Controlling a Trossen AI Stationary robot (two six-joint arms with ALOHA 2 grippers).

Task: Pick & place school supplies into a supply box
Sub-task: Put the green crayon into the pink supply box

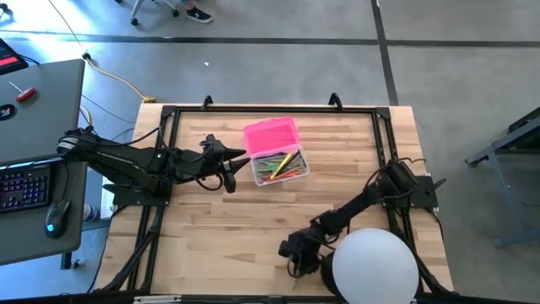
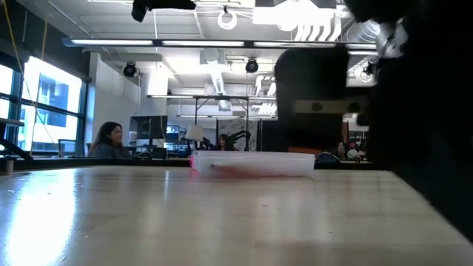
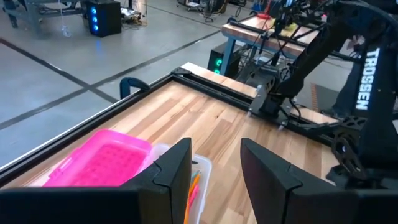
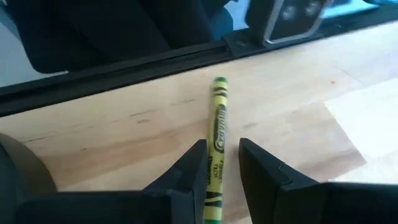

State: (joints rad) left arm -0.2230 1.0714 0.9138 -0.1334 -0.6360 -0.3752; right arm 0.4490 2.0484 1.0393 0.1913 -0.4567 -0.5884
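White dome (image 1: pixel 375 265) beside right gripper (image 1: pixel 297 251)

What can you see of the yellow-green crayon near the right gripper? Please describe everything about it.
The crayon is a thin stick in a yellow-green paper wrapper with black printed bands and lettering; its greener tip points away from the wrist camera. It lies flat on the wooden table, near the black frame rail at the table's edge. The right gripper has one finger on each side of the crayon's near end, with the jaws apart; whether the fingers touch it cannot be told. In the high view the crayon's far end shows faintly just below the right gripper.
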